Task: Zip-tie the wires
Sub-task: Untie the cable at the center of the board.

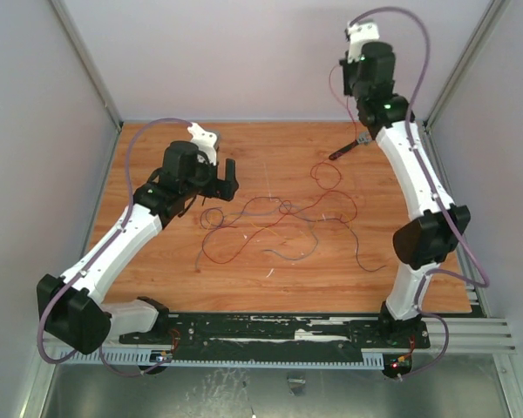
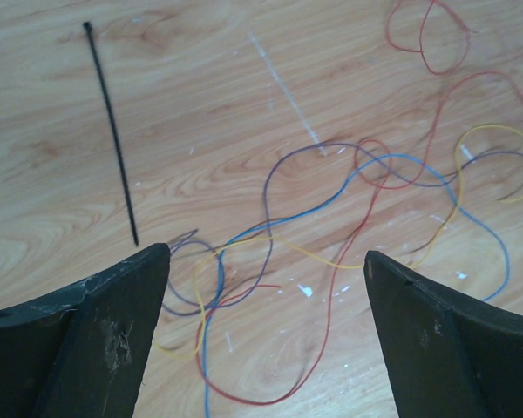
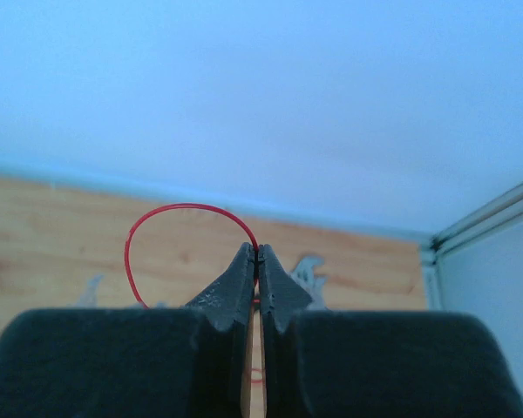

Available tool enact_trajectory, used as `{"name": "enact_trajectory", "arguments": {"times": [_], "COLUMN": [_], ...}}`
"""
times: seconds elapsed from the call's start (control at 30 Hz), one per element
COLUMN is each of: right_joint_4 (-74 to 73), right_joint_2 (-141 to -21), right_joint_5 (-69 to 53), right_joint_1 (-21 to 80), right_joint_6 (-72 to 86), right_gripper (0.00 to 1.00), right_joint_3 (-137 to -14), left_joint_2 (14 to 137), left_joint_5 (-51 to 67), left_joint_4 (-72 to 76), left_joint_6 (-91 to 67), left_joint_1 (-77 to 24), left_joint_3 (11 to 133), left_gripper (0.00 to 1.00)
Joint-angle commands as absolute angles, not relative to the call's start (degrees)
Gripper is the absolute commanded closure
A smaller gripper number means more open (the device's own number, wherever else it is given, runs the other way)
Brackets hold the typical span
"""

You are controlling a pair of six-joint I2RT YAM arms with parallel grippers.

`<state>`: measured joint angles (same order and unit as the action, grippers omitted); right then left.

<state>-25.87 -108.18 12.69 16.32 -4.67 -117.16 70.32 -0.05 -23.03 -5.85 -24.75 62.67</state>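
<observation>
Two right fingers are pressed tip to tip, clenched on a single red strand. The strand rises out of the closed tips, arches over to the left in a round loop and drops out of sight behind the finger body. These fingers are held high above the bench, facing the pale back wall, at the far right of the workspace.

The left fingers are released and spread wide, with nothing between them, hovering well above the wood. The wires lie loose on the bench right under and beyond that gap. Red, blue, yellow and purple strands cross between the two tips and sprawl away to the right in open loops. In the top view the tangle stretches across the middle of the bench, from just beside the left fingers towards the right arm.

The zip tie lies flat and straight on bare wood to the left of the tangle. Its plain end sits just beyond the tip of the left-hand finger and its head points away. It lies near the closest strand, apparently apart from it.

A short black tool with a grey head rests on the bench beside the right arm.
</observation>
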Motion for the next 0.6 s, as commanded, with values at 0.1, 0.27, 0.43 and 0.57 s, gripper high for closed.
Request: {"name": "enact_trajectory", "arguments": {"times": [0.1,0.27,0.43,0.57], "right_joint_4": [-19.5,-17.2,-17.4,-17.5], "right_joint_2": [-101.9,-99.1,-97.2,-96.0], "right_joint_5": [12.8,9.2,7.5,7.0], "right_joint_1": [15.4,15.2,15.1,15.1], "right_joint_6": [-8.7,-8.2,-6.0,-5.1], "right_gripper": [1.0,1.0,1.0,1.0], "right_joint_3": [-124.4,-126.0,-126.0,-126.3], "left_joint_2": [70.2,72.1,79.4,86.6], "left_joint_5": [8.5,15.3,25.5,28.7], "left_joint_4": [-12.6,0.0,13.4,21.2], "left_joint_6": [-9.6,-16.2,-23.5,-26.4], "left_joint_1": [-24.0,-23.6,-23.7,-24.5], "left_joint_3": [64.7,66.9,70.5,71.3], "left_gripper": [0.02,0.01,0.02,0.02]}}
